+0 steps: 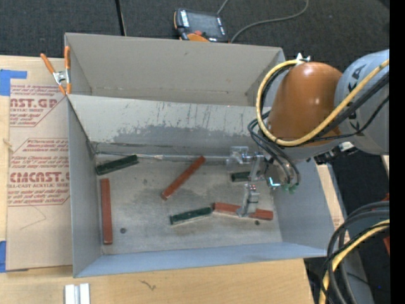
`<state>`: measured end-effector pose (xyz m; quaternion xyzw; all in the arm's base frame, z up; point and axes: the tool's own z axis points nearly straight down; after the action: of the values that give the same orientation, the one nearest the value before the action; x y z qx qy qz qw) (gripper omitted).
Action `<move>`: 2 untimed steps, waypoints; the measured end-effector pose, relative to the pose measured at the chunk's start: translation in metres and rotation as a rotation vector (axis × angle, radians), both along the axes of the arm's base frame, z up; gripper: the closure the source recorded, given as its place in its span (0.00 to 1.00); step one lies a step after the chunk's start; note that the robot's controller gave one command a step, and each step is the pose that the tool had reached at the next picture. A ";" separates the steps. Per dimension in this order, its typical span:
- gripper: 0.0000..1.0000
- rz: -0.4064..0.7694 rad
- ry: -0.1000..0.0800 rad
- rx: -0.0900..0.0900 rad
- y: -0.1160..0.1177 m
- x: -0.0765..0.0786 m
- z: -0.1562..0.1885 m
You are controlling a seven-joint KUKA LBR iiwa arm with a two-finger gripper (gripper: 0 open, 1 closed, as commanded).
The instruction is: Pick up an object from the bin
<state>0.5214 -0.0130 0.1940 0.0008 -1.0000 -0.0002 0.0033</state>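
Low on the red stick; nothing lifted yet.
My gripper (247, 209) sits on a red stick (223, 207) at 4 o'clock on the bin (82, 189) floor, with a green stick (190, 215) at its 9. Whether I'm clenched or released, I cannot tell. Secure grasp and lift are left.

My bin (164, 75) was grey, with darker scuffs on one wall. Its red sticks (106, 211) lay among dark green sticks (191, 215). My cover (304, 100) was orange, my cables (273, 75) yellow.
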 end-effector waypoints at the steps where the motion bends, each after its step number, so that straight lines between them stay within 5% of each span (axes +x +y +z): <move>1: 0.00 -0.142 0.002 0.001 0.061 -0.022 -0.128; 2: 1.00 -0.143 -0.006 0.000 0.060 -0.020 -0.124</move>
<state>0.5016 0.0466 0.0703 -0.0706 -0.9975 -0.0005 0.0002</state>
